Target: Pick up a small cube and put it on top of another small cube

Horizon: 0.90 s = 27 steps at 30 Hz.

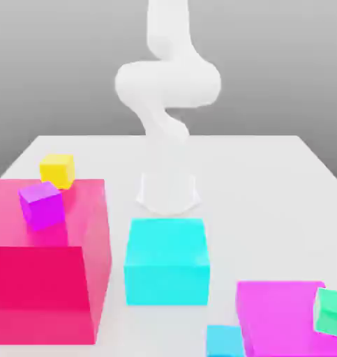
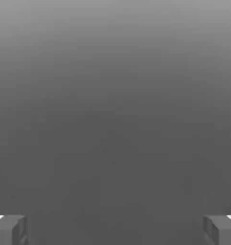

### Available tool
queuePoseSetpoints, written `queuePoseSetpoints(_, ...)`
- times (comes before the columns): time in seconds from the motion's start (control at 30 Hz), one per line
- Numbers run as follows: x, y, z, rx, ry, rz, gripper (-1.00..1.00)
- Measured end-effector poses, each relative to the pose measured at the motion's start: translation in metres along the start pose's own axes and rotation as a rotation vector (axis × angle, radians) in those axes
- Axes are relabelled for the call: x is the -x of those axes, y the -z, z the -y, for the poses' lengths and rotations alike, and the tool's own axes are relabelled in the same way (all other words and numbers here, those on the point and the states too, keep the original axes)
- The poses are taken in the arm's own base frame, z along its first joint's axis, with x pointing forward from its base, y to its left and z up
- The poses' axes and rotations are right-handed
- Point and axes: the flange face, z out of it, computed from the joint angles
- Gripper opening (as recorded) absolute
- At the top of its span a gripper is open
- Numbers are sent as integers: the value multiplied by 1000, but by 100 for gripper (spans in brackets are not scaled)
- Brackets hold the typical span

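Note:
A small cyan-blue cube (image 1: 223, 342) lies on the white table at the front edge, just left of a big magenta block and partly cut off by the frame. Other small cubes are in sight: a yellow one (image 1: 57, 170) and a purple one (image 1: 42, 204) on top of the big pink block, and a green one (image 1: 331, 311) on the magenta block. In the hand view my gripper (image 2: 115, 230) is open, its two grey fingertips (image 2: 9, 229) far apart with nothing between them, facing plain grey background. The white arm (image 1: 167, 84) rises from its base at the table's middle.
A big cyan block (image 1: 166, 261) stands at the centre in front of the arm's base (image 1: 167, 192). The big pink block (image 1: 49, 258) fills the exterior view's left, the big magenta block (image 1: 282, 317) the lower right. The white table (image 1: 268, 181) stretches behind them.

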Motion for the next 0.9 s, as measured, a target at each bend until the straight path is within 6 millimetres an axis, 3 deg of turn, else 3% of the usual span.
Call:
queuePoseSetpoints(0.2, 11, -102, 3, 17, 243, 170, 0)
queuePoseSetpoints(0.4, 41, -199, -1, 25, 482, 324, 0)
queuePoseSetpoints(0.67, 107, -314, -21, 27, 810, 516, 0)
queuePoseSetpoints(0.9, 172, -395, -59, 34, 1099, 677, 0)
